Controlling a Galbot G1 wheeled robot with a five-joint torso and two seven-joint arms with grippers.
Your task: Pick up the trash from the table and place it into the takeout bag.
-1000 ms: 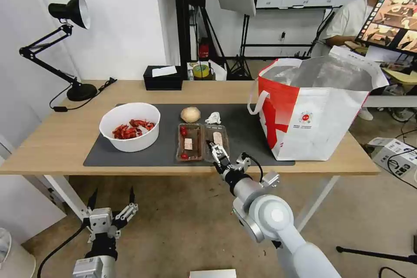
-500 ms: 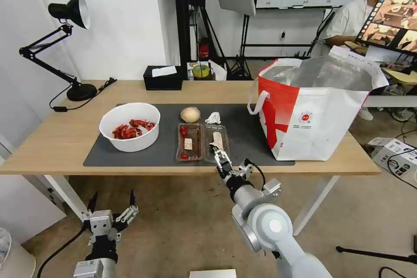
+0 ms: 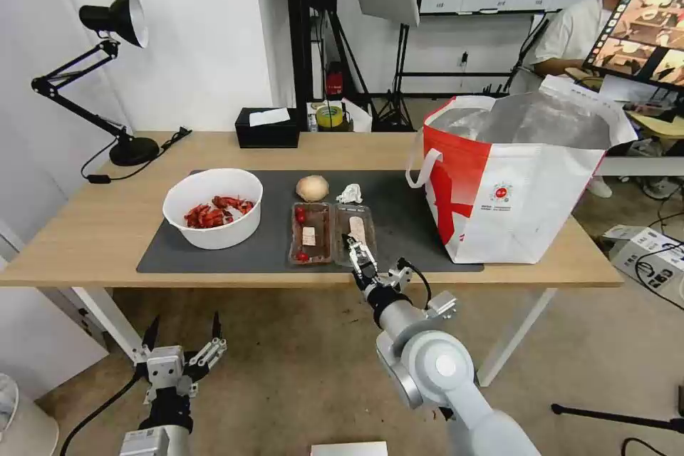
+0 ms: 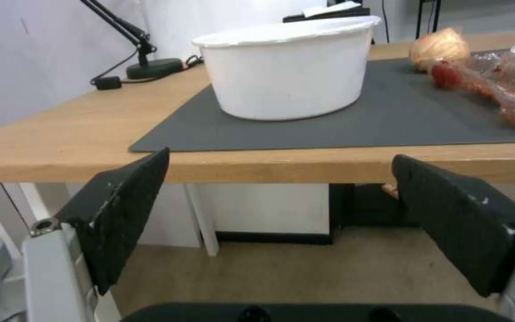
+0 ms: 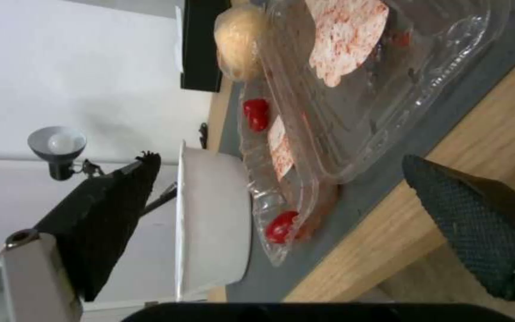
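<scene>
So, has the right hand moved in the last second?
Yes, slightly. The right hand has crept forward over the table's front edge, toward the near end of the clear tray, jaws open.

- The worktop (image 3: 107, 228) is long light wood on white legs, with a dark grey mat (image 3: 399, 221) across its middle.
- A white bowl (image 3: 213, 208) of red shells stands upright on the mat's left part.
- A clear hinged plastic tray (image 3: 331, 231) lies open flat near the mat's front edge, its 2 halves side by side, holding red and beige scraps.
- A round beige lump (image 3: 312, 187) sits on the mat just behind the tray.
- A small crumpled white tissue (image 3: 350, 194) lies beside the lump, to its right.
- The takeout bag (image 3: 513, 185), boxy, red and white with white loop handles, foil lining and a small round red logo, stands upright and open on the worktop's right end.
</scene>
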